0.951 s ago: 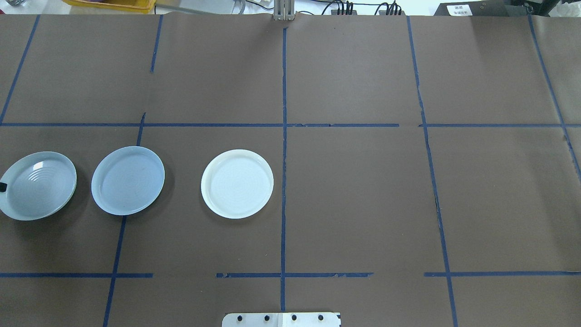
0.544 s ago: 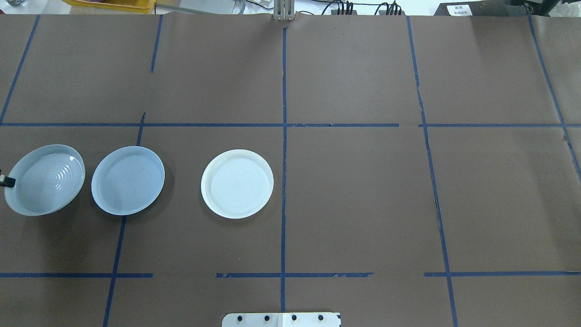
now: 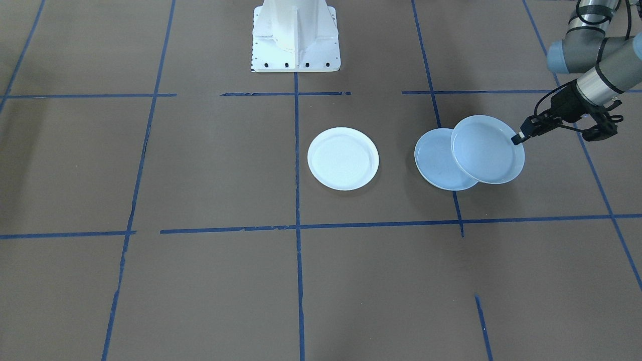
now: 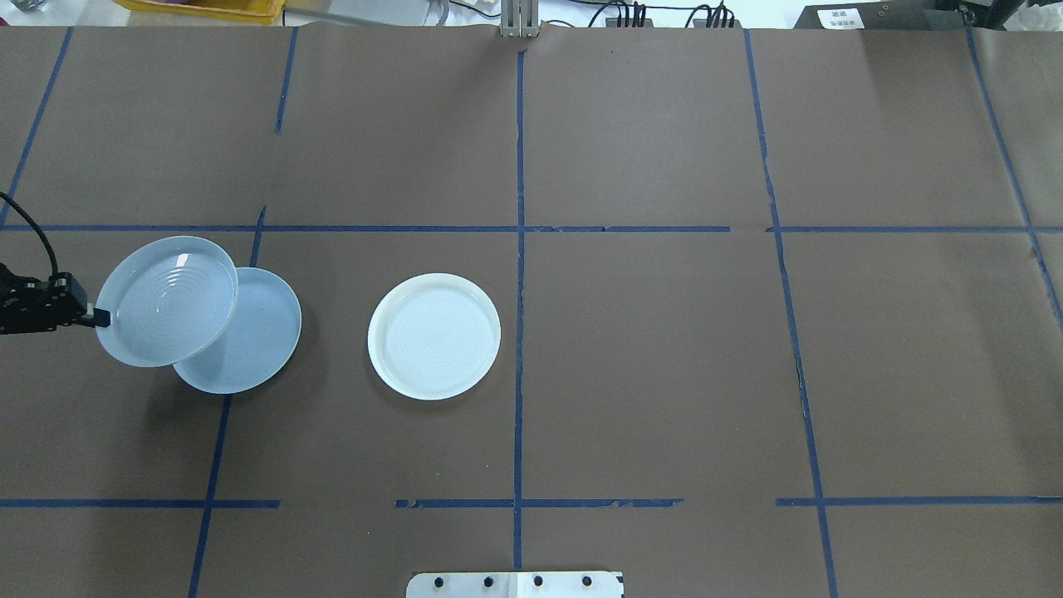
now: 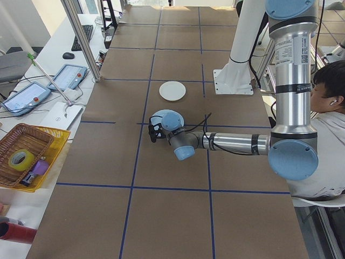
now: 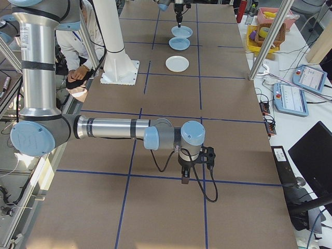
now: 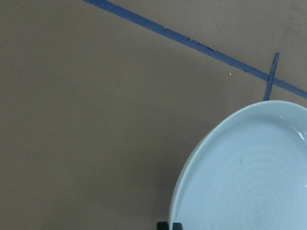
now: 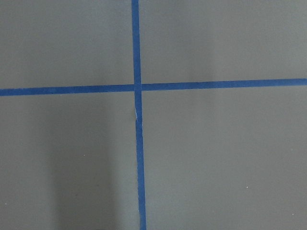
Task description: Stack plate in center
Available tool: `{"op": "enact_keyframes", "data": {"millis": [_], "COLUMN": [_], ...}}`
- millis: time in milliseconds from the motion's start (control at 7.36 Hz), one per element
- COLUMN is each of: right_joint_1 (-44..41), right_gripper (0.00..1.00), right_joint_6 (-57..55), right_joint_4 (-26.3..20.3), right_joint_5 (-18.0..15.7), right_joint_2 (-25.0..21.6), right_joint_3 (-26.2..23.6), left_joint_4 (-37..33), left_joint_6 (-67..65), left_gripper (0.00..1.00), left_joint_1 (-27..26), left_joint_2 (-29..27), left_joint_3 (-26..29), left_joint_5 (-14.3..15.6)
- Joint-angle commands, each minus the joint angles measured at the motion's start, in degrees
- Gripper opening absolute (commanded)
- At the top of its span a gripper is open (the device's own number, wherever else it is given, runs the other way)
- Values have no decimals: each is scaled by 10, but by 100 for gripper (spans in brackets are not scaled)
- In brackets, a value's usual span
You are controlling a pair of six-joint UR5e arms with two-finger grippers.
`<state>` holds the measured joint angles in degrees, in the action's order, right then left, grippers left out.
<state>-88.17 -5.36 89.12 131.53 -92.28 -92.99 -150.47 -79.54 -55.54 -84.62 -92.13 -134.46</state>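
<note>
The left gripper (image 4: 98, 316) is clamped on the rim of a round, shallow, pale blue plate with faint concentric rings on its face (image 4: 169, 301), holding it tilted and clear of the brown paper-covered table (image 4: 648, 349). In the overhead view this lifted plate partly overlaps a second round, shallow, pale blue-grey plate with a smooth face (image 4: 253, 340), which lies flat on the table at the left side, across a blue tape line (image 4: 217, 448). Whether the two plates touch cannot be told; the shadow under the lifted one suggests a gap. To the right of both, well apart and just left of the table's middle tape line, lies a round white plate with a cream-yellow outer edge (image 4: 434, 336), flat and alone. From the front-facing camera the held plate's free edge hangs over the resting blue-grey plate, with the gripper's black fingers (image 3: 521, 136) pinching the rim on the side away from it. The left wrist camera shows the ringed face filling its lower right corner above brown paper. The right gripper (image 6: 185, 179) appears only in the side view, pointing down over a tape crossing at the table's right end; whether it is wide or closed cannot be told.
</note>
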Motion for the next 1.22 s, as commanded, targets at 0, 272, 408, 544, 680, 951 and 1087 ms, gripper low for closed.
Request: {"op": "enact_keyframes", "data": {"millis": [0,272,408,544,680,951,1087], "right_joint_1": [0,0,0,0,0,0,0], "right_gripper": [100,100,100,100,100,100,100], "right_joint_6": [0,0,0,0,0,0,0], "right_joint_4": [0,0,0,0,0,0,0], "right_joint_5": [0,0,0,0,0,0,0], "right_joint_2": [0,0,0,0,0,0,0], "right_joint_3": [0,0,0,0,0,0,0], "left_joint_4": [0,0,0,0,3,75,137], "left_joint_6": [-61,-64,-63,-61,-60,-66,-77], "left_gripper": [0,3,99,100,100,100,100], "left_joint_1": [51,62,68,68,68,68,68], "left_joint_2": [-20,-23,-23,-24,-29,-104,-154], "left_joint_3": [-2,2,2,-2,-16,-25,-31], "left_joint_5": [52,52,60,56,50,21,22]}}
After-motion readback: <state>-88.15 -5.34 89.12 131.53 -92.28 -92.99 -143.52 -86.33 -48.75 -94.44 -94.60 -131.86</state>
